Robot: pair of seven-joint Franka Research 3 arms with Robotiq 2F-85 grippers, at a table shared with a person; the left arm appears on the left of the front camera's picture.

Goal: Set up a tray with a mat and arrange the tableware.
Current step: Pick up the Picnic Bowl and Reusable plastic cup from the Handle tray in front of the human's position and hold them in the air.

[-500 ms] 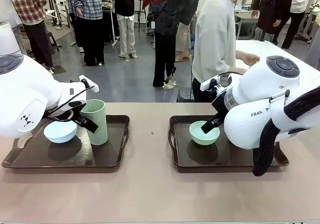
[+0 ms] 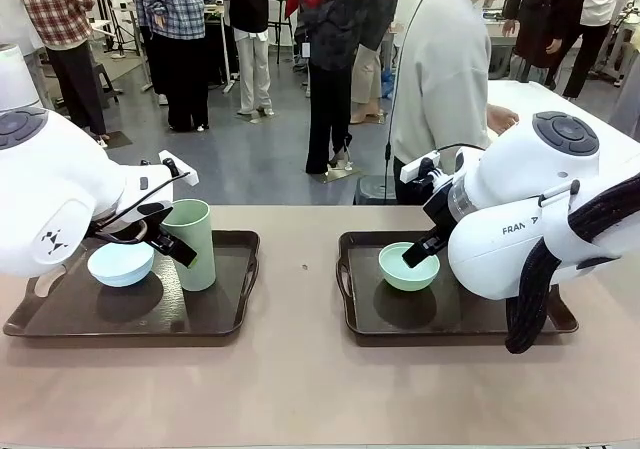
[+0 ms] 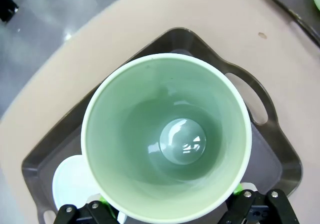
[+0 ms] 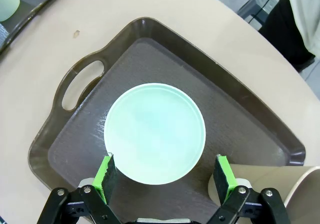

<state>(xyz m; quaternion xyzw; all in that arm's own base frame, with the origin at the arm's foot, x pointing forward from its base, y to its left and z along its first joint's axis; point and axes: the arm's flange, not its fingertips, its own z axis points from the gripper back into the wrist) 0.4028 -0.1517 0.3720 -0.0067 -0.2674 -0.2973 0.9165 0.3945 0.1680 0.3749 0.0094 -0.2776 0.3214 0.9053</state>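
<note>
**Writing.** Right arm [image 2: 520, 219]: black letters "FRAN" on the white casing, with the rest hidden behind a black sleeved cable. Left arm [image 2: 50, 199]: a small black mark on the casing, not readable as words. No print can be made out on the trays or the tableware.

**Item 1, pale green cup** [image 3: 167, 134]. Stands upright on the left tray [image 2: 225, 309], mouth up and empty, just beside the pale blue bowl [image 2: 120, 263]. The left gripper [image 3: 170, 196] has its fingers spread wide, one on each side of the cup near the rim. The green pads show just past the cup's edge. It cannot be told whether they touch the wall.

**Item 2, pale blue bowl.** On the same tray, outside the fingers.

**Item 3, mint green bowl** [image 4: 155, 133]. Sits near the middle of the right tray [image 4: 240, 119], open side up. The right gripper [image 4: 165, 176] has its fingers apart. The bowl's near edge lies between the two green pads, and one pad is right at the rim.

**Item 4, brown-tan cup** [image 4: 280, 184]. Partly cut off at the corner of the right wrist view, just beside one finger and outside the gap.

**Setting.** Both trays rest on a tan table [image 2: 300, 389], well apart. A person [image 2: 440, 69] stands at the far side.
</note>
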